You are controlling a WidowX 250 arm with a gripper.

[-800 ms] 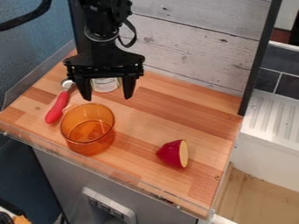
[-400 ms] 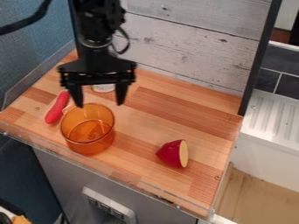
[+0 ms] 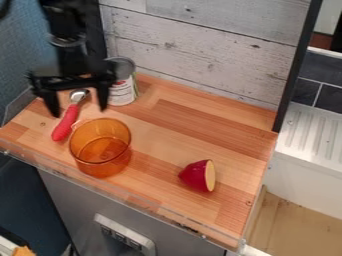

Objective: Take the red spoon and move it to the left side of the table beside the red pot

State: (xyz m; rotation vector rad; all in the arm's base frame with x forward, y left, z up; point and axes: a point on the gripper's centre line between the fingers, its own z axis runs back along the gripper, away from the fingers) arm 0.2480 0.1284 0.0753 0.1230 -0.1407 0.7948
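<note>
I observe the gripper (image 3: pixel 77 111) suspended over the red-handled spoon (image 3: pixel 65 122). Fingers: spread apart, grasping nothing. The spoon lies on the wooden surface (image 3: pixel 180 122), at view left, beside the transparent amber pot (image 3: pixel 100 147).

Behind the surface (image 3: pixel 180 120) I see a wall of pale, weathered planks (image 3: pixel 214 55), a blue wall (image 3: pixel 22 55) at the picture's left, and dark tiles (image 3: pixel 329 99) above a white, ridged drainboard (image 3: pixel 314 137) at right.
</note>
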